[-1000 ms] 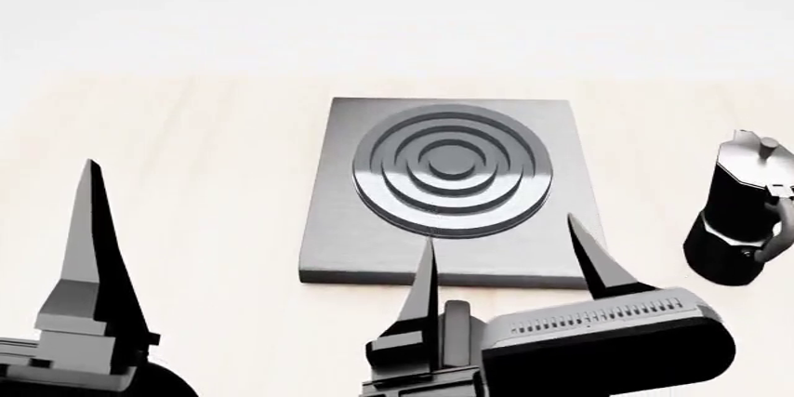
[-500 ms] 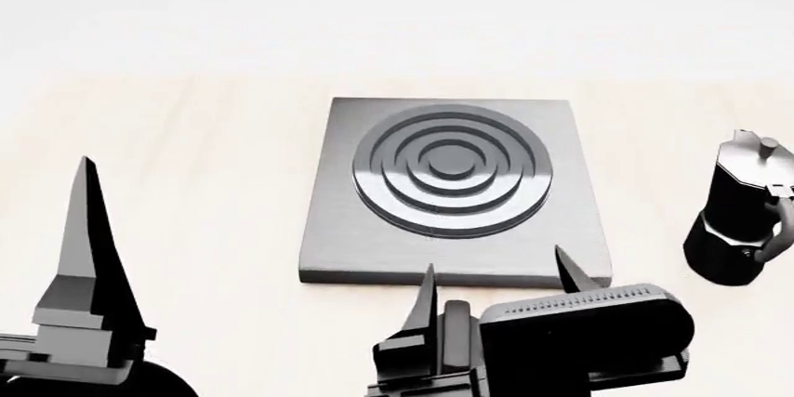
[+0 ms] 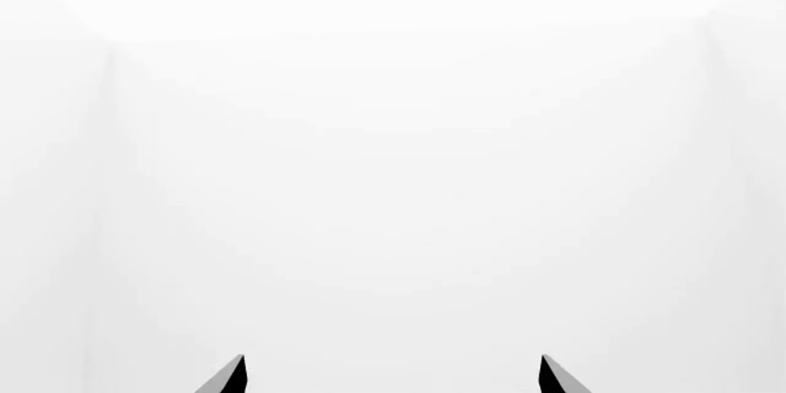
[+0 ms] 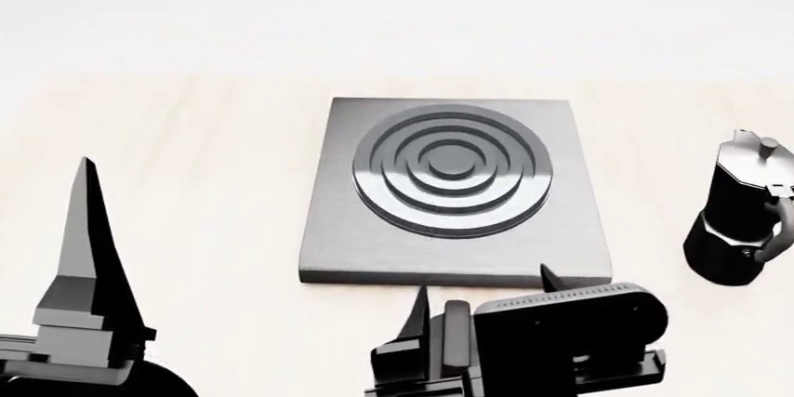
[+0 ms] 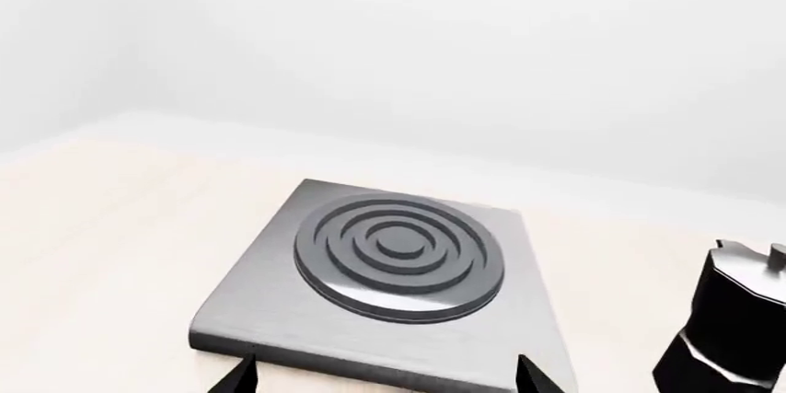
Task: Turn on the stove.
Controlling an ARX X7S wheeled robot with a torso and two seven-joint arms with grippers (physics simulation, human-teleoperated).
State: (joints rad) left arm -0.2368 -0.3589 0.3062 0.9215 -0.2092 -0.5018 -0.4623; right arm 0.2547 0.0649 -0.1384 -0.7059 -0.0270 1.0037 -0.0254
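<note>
Your right gripper hovers spread at the stove's near edge

Your right gripper (image 4: pixel 484 287) hangs with fingers parted just short of the stove (image 4: pixel 453 192); your right wrist view shows its front wall, a thin strip from the head. Your left gripper (image 3: pixel 390 376), also parted, faces blank white. Moka pot (image 4: pixel 745 220) stands right

Room: pale tabletop against plain white walls
Light wood-grain tabletop (image 4: pixel 186 183) meets a white wall (image 5: pixel 491 62); illumination is even and diffuse, shadows faint
</note>
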